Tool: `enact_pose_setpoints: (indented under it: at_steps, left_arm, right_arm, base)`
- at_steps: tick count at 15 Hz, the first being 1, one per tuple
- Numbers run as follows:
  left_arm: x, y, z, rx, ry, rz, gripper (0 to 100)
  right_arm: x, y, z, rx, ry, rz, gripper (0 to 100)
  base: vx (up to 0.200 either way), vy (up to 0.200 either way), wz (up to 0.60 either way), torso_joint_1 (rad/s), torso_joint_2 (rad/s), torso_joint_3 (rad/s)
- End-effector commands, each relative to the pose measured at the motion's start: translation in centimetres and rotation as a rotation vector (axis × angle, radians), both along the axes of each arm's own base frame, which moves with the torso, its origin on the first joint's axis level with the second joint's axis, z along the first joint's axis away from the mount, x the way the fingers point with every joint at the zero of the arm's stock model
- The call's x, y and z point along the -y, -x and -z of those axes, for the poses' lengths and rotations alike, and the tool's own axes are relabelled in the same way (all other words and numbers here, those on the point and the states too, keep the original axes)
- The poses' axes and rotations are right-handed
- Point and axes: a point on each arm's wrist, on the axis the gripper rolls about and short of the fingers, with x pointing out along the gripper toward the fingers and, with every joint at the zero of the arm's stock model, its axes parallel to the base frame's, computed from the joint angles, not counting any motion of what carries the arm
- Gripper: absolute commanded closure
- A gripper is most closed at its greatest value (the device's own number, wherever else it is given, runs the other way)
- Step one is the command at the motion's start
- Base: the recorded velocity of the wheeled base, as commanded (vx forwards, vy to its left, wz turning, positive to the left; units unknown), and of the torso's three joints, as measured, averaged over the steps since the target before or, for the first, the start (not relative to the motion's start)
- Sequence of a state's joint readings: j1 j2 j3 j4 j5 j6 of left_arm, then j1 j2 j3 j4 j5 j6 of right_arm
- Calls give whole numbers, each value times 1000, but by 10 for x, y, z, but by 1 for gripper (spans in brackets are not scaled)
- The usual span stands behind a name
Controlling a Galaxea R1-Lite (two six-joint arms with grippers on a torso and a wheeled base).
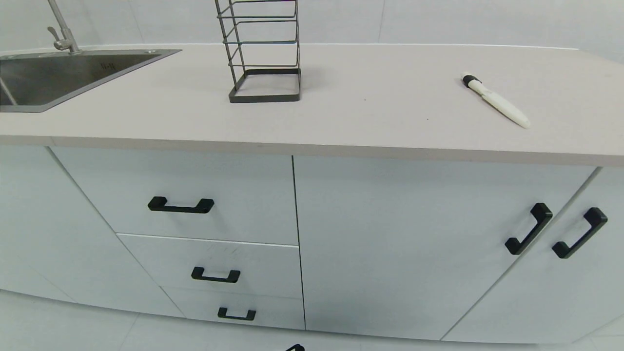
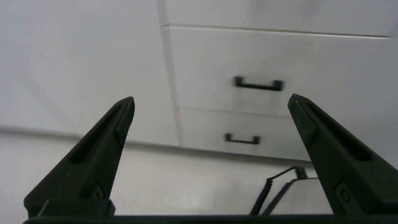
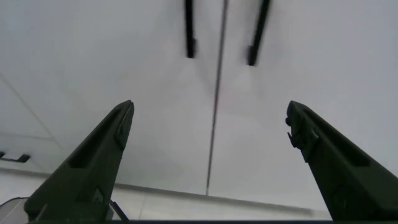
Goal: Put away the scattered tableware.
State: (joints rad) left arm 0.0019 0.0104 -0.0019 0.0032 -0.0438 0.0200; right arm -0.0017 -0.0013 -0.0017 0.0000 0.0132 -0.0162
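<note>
Both pincers hang low before the cabinet fronts, jaws spread wide and empty: the left gripper faces the drawers, the right gripper the paired doors. Up on the countertop, toward the robot's right, lies a white utensil, its black-capped end farther back and its axis slanting to the near right. The right arm looks nearer and would have to rise.

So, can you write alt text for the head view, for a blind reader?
A white utensil with a black tip lies at the right of a pale countertop; a black wire rack stands mid-counter and a steel sink sits at the left. Below are closed white drawers and cabinet doors with black handles.
</note>
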Motion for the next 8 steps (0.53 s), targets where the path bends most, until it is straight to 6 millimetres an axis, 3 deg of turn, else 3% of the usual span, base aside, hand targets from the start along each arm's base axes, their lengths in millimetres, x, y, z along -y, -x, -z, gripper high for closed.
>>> enact_pose_setpoints:
  at_steps: [1,8]
  left_arm:
    - [-1,1,0,12,4,-30,0]
    - [-1,1,0,10,12,-25,0]
  right_arm:
    - [0,0,0,-1,1,-1,0]
    - [0,0,0,-1,1,-1,0]
  base:
    - [0,0,0,0,0,0]
    - [0,0,0,0,0,0]
